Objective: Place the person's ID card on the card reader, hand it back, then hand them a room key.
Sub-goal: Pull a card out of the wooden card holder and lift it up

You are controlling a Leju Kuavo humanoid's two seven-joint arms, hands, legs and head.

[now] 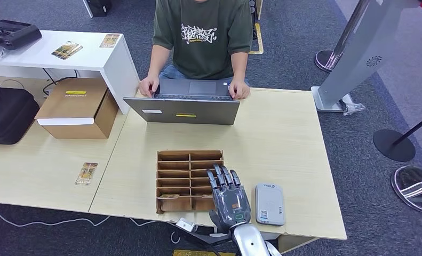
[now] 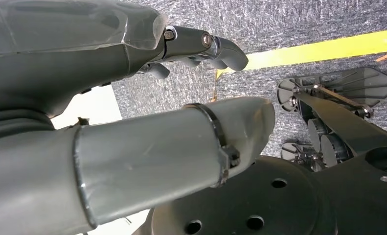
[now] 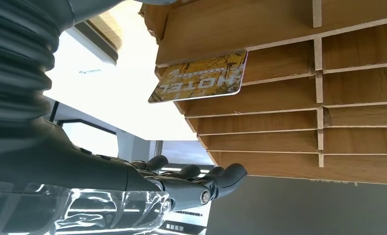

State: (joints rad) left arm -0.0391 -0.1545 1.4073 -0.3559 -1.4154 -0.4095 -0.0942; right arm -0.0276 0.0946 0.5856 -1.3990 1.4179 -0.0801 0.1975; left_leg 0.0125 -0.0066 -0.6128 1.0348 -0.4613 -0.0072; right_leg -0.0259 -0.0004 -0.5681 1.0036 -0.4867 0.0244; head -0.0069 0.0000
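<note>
1. In the head view we see the right hand (image 1: 229,198) low over the near edge of the table (image 1: 283,144), palm down, with its fingers (image 1: 223,176) stretched out and a little apart, holding nothing. The fingertips lie over the right column of the wooden slot tray (image 1: 189,180). Just to the right of the hand is the grey card reader (image 1: 269,204), apart from it. A yellowish card (image 1: 167,196) shows partly in a near-left slot of the tray, left of the fingers; another card (image 1: 86,173) lies far left on the next table. Beyond the fingertips a person (image 1: 203,40) sits at a laptop (image 1: 183,110).

2. In the left wrist view the left hand (image 2: 132,122) is over carpet. Its dark fingers (image 2: 206,46) are stretched out, the tips slightly curled; the hand looks open.

3. In the right wrist view the fingers (image 3: 201,181) are extended and empty. The room key (image 3: 201,78), printed "HOTEL", sticks out of a tray slot, well apart from them; its inner end is hidden.
</note>
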